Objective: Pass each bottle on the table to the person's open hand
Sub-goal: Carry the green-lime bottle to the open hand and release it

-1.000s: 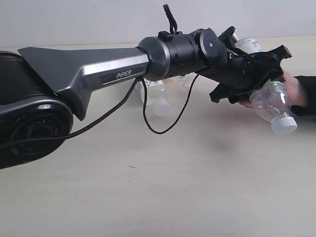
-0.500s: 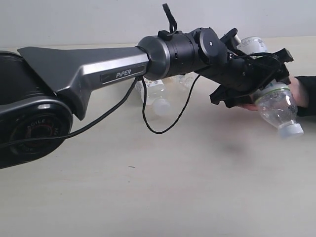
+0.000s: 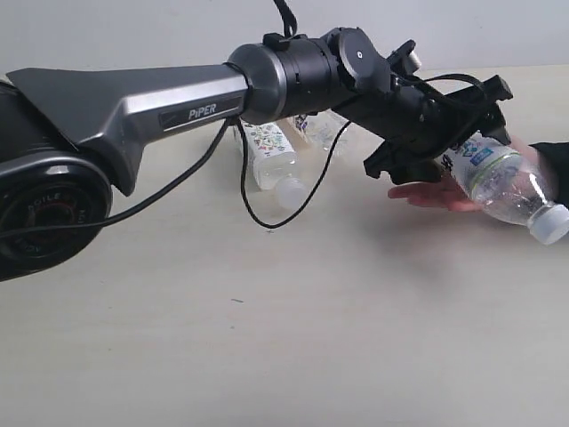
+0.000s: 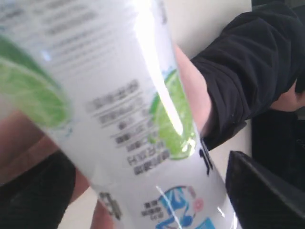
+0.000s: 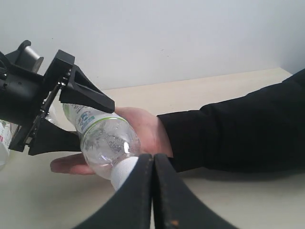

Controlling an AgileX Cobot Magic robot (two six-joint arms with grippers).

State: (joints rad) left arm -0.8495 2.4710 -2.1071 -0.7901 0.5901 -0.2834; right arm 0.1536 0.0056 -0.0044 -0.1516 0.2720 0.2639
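Bottles: three in sight, the green-labelled bottle (image 3: 502, 178), the doodle bottle (image 3: 268, 148), a half-hidden bottle (image 3: 322, 130)
Hand (image 3: 431, 193): one
Grippers: two, left gripper (image 5: 94, 122), right gripper (image 5: 153, 162)
Table (image 3: 267, 338): one

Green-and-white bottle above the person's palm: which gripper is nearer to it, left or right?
Left. The left gripper has its jaws open around the bottle at its base end, above the open hand. The right gripper, jaws shut, is apart from it, outside the exterior view.

Rear bottle (image 3: 318, 132) seemingly half-hidden behind arm (image 3: 178, 98)
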